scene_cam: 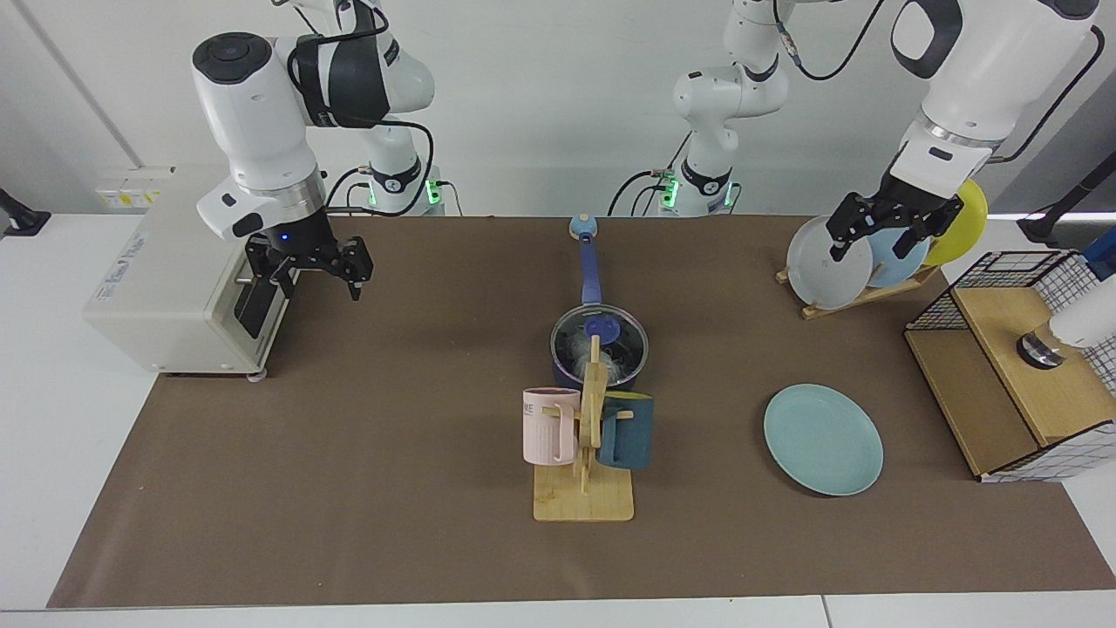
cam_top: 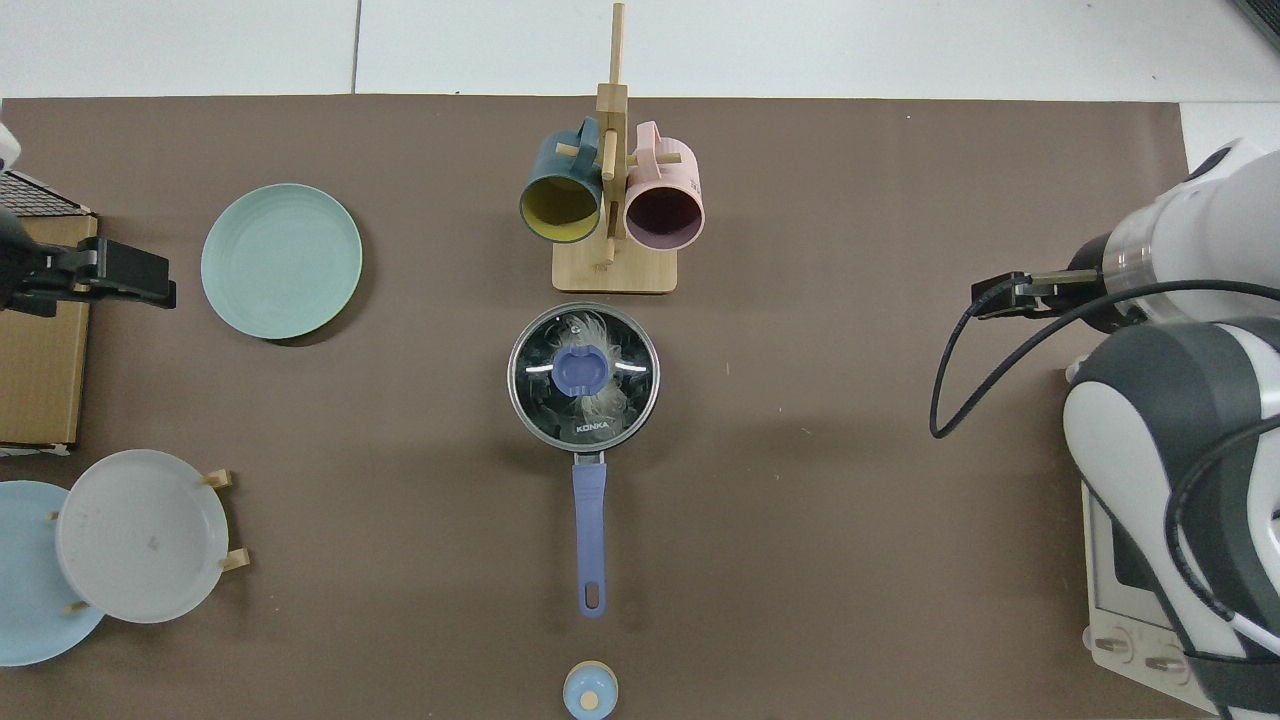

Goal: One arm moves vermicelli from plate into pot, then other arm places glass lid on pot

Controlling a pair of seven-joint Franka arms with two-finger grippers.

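Facing view, right tool (scene_cam: 318, 275) spread by toaster (scene_cam: 179, 277), left tool (scene_cam: 888, 228) spread over plate rack (scene_cam: 859, 296).

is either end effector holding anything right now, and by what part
Nothing is held. The right end effector by the toaster oven and the left end effector by the plate rack are open.

A brown-covered table (scene_cam: 349, 488) carries the pot (scene_cam: 571, 371), plate (scene_cam: 823, 439) and mug stand (scene_cam: 583, 501).
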